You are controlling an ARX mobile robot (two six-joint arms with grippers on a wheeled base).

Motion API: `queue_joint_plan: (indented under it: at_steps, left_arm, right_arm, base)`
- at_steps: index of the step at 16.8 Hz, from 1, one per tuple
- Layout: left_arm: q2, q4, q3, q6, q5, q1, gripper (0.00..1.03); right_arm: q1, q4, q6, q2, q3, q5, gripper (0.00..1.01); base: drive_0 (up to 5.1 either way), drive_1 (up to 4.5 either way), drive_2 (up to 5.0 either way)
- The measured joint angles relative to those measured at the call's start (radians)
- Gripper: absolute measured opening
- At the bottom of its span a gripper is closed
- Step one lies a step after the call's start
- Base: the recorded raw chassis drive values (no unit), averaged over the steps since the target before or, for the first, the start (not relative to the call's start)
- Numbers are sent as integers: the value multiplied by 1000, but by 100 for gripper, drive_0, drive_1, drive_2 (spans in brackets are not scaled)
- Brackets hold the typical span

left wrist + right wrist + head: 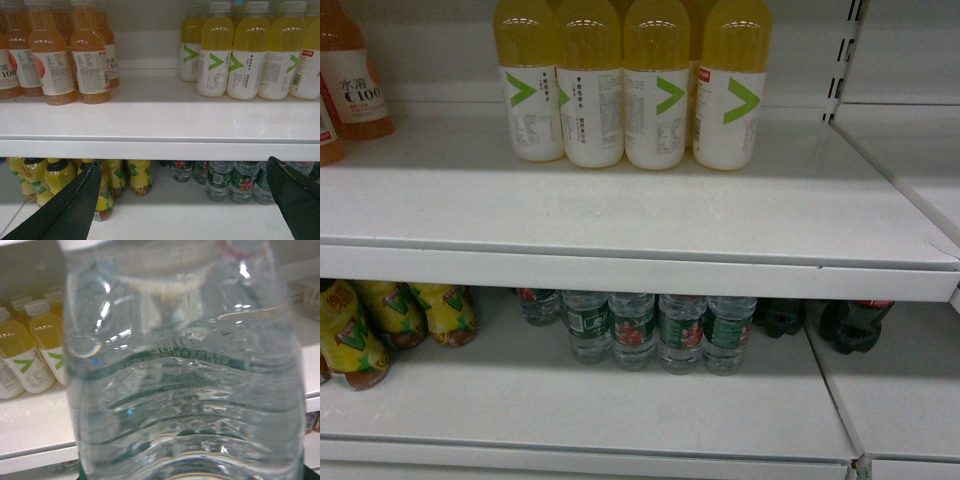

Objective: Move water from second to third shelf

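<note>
**Spotter:** Start on your left. What have you got?

**Me:** My left gripper (183, 162) is spread wide with nothing between its black fingers (75, 205). It hangs in front of the lower shelf (620, 410) and touches none of the stock.

**Spotter:** And the shelves, left to right?

**Me:** On the upper shelf (620, 210), orange drink bottles (350, 80) stand at the far left. Then comes a tight row of yellow juice bottles (630, 90) with white labels and green chevrons. On the lower shelf, the yellow-labelled bottles (395, 320) are on the left. The row of water bottles (660, 330) stands in the middle with green labels facing out, set well back from the front edge. Dark cola bottles (855, 322) with red caps are at the right, on either side of the join with the neighbouring bay.

**Spotter:** Where's the one you're after?

**Me:** Right up against my right wrist camera. The water (185, 380) fills nearly that whole view, clear and ribbed, and its base runs off the bottom edge. Behind it on the left I see the juice bottles on their shelf, so it sits out in front of that level.

**Spotter:** Is your right gripper clamped on it?

**Me:** I can't tell — the bottle hides the fingers, and the head view shows neither arm.
</note>
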State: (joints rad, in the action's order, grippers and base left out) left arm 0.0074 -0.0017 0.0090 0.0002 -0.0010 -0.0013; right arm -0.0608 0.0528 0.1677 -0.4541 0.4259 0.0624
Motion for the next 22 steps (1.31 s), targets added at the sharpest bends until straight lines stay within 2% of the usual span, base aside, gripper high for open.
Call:
queue_joint_plan:
  at_steps: [5, 8, 22]
  left_arm:
    - [0, -1, 0, 0, 0, 0, 98]
    - [0, -2, 0, 0, 0, 0, 98]
    - [0, -3, 0, 0, 0, 0, 98]
  right_arm:
    - [0, 0, 0, 0, 0, 0, 43]
    - [0, 0, 0, 0, 0, 0, 43]
    - [-5, 0, 0, 0, 0, 0, 43]
  base:
    - [0, 0, 0]
    - [-277, 150, 150]
    - [-414, 220, 220]
